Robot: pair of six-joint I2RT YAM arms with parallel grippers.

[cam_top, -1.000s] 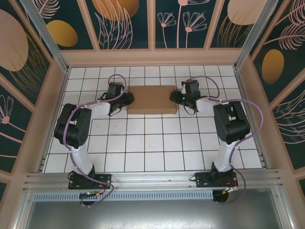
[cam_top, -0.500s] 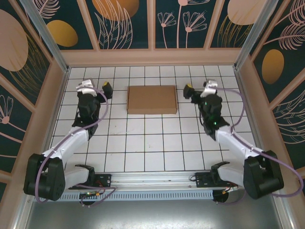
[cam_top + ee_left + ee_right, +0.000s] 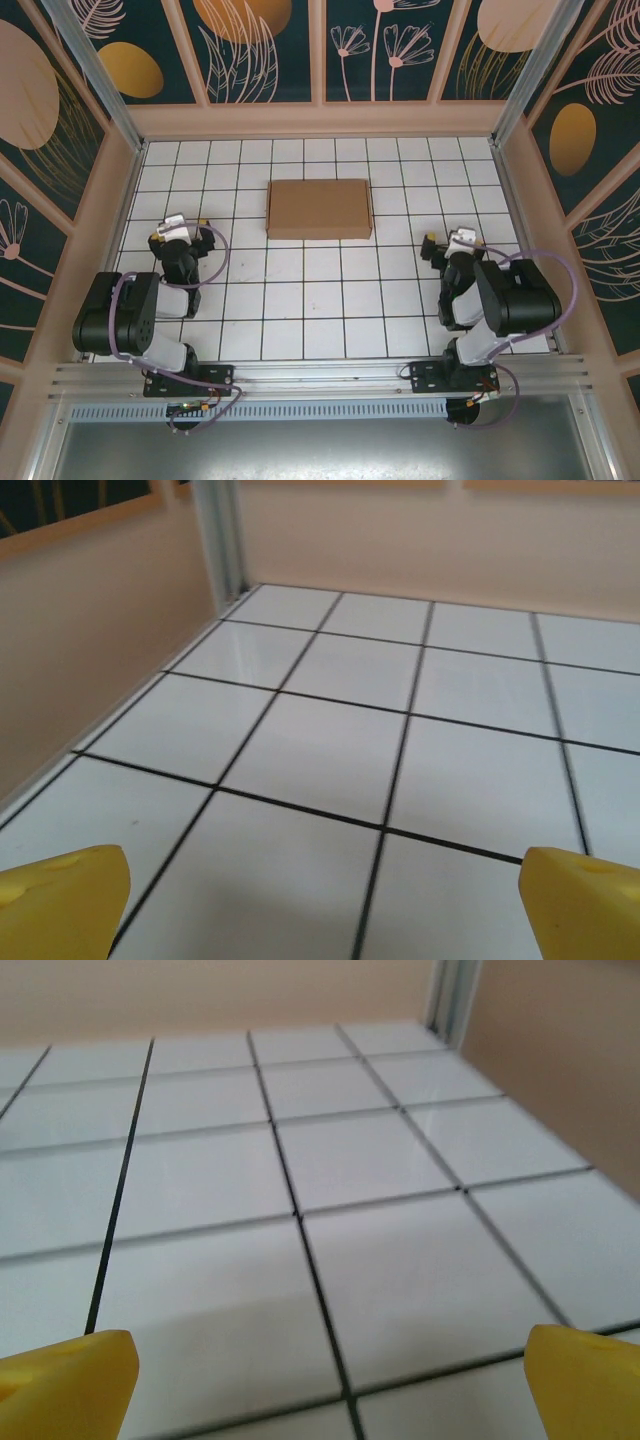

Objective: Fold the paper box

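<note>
The paper box point(image 3: 319, 209) lies on the worktop point(image 3: 300, 310), long axis left-to-right, well ahead and midway between the left gripper point(image 3: 186, 234) and right gripper point(image 3: 450, 241), both wide open and empty.

Bare tiled floor point(image 3: 320, 300) lay open across the centre and lower middle of the frame, with the paper box point(image 3: 319, 209) an obstacle at upper centre. The folded left arm point(image 3: 120, 320) and right arm point(image 3: 510, 295) crowded the lower corners, hemmed by beige walls point(image 3: 320, 120).

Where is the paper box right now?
In the top view, the paper box lies on the tiled table, centred between the two sides, toward the back wall.
</note>
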